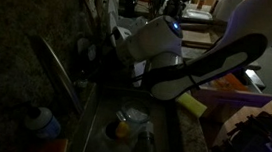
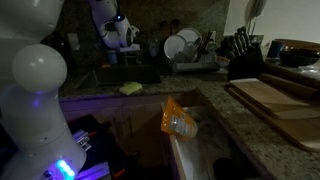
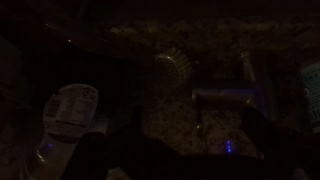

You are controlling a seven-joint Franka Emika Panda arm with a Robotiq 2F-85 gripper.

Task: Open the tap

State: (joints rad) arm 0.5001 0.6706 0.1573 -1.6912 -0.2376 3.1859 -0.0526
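The scene is very dim. In the wrist view a short dark metal tap [image 3: 226, 96] lies ahead on speckled granite, with a round strainer-like disc [image 3: 172, 65] beyond it. My gripper [image 3: 190, 142] shows only as two dark fingers, spread apart with bare counter between them, a little short of the tap and empty. In an exterior view the gripper [image 2: 116, 44] hangs over the back of the sink [image 2: 128, 74]. In an exterior view the white wrist [image 1: 156, 38] covers most of the gripper, and dark fittings [image 1: 85, 49] stand behind the sink.
A dark-capped bottle [image 1: 37, 121] stands by the sink's near corner, and a yellow sponge [image 1: 193, 106] lies on the rim. A dish rack with plates [image 2: 186, 46], a knife block [image 2: 240, 50] and cutting boards [image 2: 276, 96] line the counter. A white labelled object [image 3: 72, 110] lies left of my fingers.
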